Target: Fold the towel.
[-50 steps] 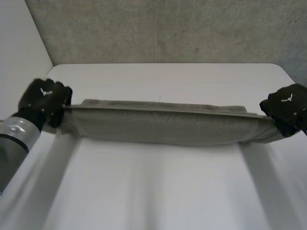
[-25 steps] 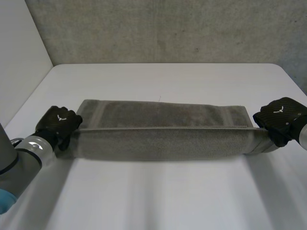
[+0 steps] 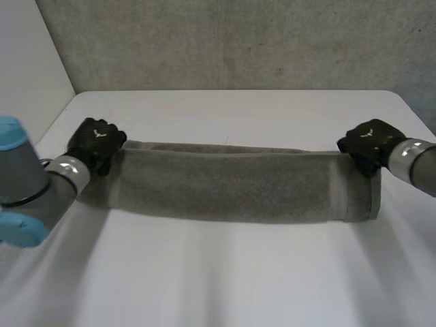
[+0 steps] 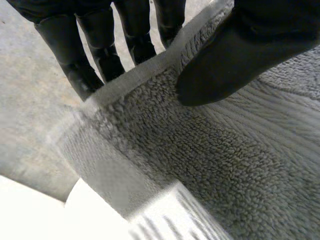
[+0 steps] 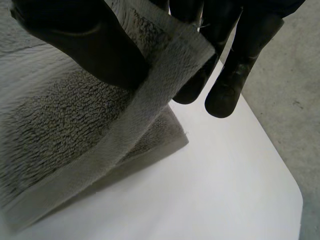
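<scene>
Folded towel (image 3: 231, 187) (white table (image 3: 238, 272)), left robot hand (image 3: 95, 139) and right robot hand (image 3: 368, 142) pinching its far corners

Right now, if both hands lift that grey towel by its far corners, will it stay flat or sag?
Probably sag: the towel is soft looped terry lying in limp folded layers, so its middle would likely droop between the left hand and the right hand. Slipping seems unlikely, since the nubby pile gives the pinching hands grip.
</scene>
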{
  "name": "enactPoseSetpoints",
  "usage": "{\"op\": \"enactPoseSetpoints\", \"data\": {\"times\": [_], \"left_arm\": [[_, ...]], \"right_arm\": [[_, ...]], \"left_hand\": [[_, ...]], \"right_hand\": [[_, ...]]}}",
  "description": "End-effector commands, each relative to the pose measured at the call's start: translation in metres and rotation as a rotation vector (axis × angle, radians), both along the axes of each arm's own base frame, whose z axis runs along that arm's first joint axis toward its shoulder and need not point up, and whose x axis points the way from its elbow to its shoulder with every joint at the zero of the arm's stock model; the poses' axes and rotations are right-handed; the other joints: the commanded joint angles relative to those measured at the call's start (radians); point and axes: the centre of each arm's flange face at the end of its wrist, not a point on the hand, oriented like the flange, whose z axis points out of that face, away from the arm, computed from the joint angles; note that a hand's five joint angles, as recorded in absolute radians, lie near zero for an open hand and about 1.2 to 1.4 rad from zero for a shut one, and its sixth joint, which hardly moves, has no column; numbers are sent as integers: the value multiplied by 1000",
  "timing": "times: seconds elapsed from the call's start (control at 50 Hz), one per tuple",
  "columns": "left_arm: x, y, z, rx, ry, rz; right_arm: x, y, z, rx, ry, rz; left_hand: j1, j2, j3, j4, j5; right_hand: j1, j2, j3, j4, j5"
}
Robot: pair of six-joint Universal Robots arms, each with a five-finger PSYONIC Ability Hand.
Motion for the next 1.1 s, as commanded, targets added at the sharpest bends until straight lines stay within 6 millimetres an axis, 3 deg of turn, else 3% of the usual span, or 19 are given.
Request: {"op": "enactPoseSetpoints", "data": {"times": [0.02,0.12,0.22,0.42,0.66,0.86,0.9,0.92,0.94,0.96,0.98,1.1], "left_arm": [[-17,-41,-23,-25,39,6],[-36,-57,-32,-79,61,-28],[-44,-67,-39,-108,67,-34],[-52,-73,-51,-125,72,-50],[-53,-91,-49,-185,80,12],[-54,-90,-59,-168,76,12],[-53,-89,-61,-162,71,12],[-54,-87,-62,-158,69,9],[-54,-87,-62,-158,69,9],[-58,-84,-63,-156,65,4],[-60,-80,-65,-151,60,-3],[-62,-78,-55,-203,62,1]], "right_arm": [[27,-36,-28,-102,-44,-16],[43,-54,-39,-271,-64,-41],[46,-64,-43,-340,-64,-78],[47,-74,-62,-333,-52,-94],[47,-86,-60,-389,-60,-131],[50,-93,-69,-401,-62,-133],[52,-92,-74,-391,-60,-128],[52,-92,-74,-391,-60,-128],[52,-90,-78,-380,-57,-125],[57,-86,-80,-373,-57,-114],[57,-86,-80,-373,-57,-114],[63,-73,-74,-361,-63,-94]], "left_hand": [[-63,-125,-155,-131,-278],[-63,-125,-155,-131,-278],[-63,-125,-155,-131,-278],[-63,-125,-155,-131,-278],[-63,-125,-155,-131,-278],[-63,-125,-155,-131,-278],[-112,-175,-204,-180,-328],[-458,-521,-550,-526,-674],[-462,-524,-553,-529,-677],[-1095,-1158,-1187,-1163,-1311],[-1267,-1330,-1359,-1335,-1483],[-1284,-1347,-1376,-1352,-1500]], "right_hand": [[59,54,56,52,24],[59,54,56,52,24],[59,54,56,52,24],[59,54,56,52,24],[59,54,56,52,24],[59,54,56,52,24],[37,32,34,30,1],[37,31,34,30,1],[-661,-666,-664,-668,-696],[-1162,-1168,-1166,-1169,-1198],[-1162,-1168,-1166,-1169,-1198],[-1162,-1168,-1166,-1169,-1198]]}}
